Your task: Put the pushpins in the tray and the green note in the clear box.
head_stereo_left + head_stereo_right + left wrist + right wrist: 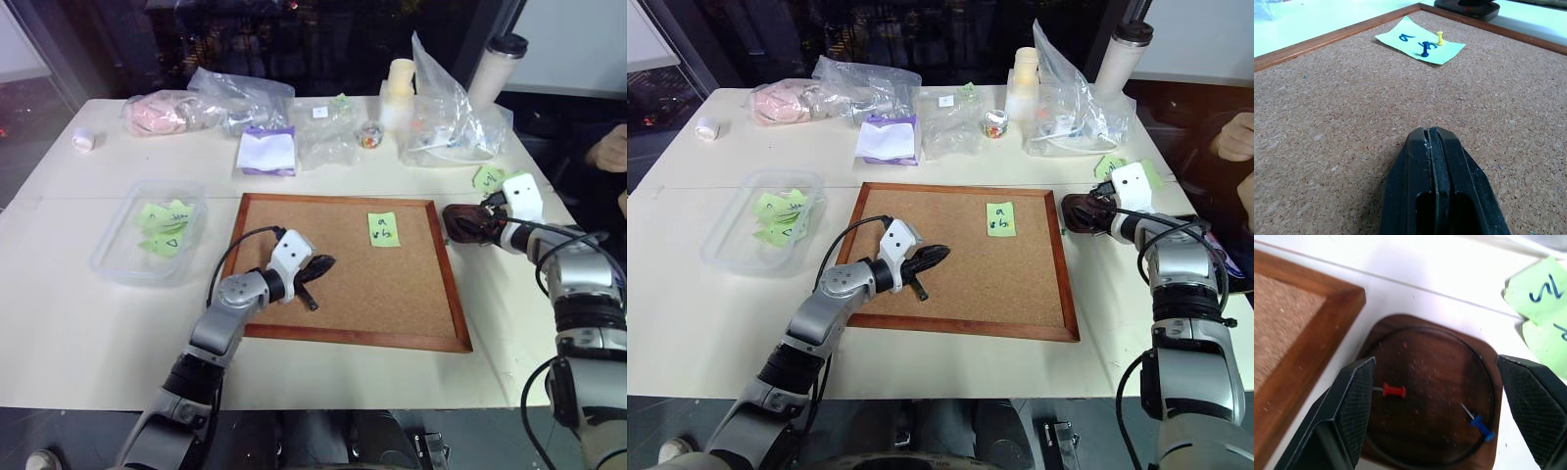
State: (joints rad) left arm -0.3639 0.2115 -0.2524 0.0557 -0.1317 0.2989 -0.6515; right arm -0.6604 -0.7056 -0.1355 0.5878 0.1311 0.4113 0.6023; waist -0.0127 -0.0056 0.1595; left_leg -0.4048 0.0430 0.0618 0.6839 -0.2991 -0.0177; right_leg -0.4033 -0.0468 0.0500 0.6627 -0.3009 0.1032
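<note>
Meanwhile, two pushpins (1394, 391) lie in the tray (1444, 338).
Right end effector (1437, 406) wide open, empty; left end effector (1435, 147) shut, empty; tugging the still-pinned green note (1420, 40) risks tearing.

Grainy matt cork board (343, 269) in wooden frame, dark wood tray (1449, 382), paper green note (383, 229)

Right gripper (1437, 396) spread wide above the tray (1449, 340), two pins inside.
A red pushpin (1393, 391) is seen lying on the dark brown tray floor close beside one black finger (1354, 401); contact can't be told. A blue pushpin (1480, 425) lies nearer the other finger (1535, 404), apart from the red one. The cork board (1276, 318), wood-framed, is seen just beside the tray, not touching it. Green sticky notes (1542, 296) with blue scribbles lie on the white table (1415, 269), near the tray's far corner.
</note>
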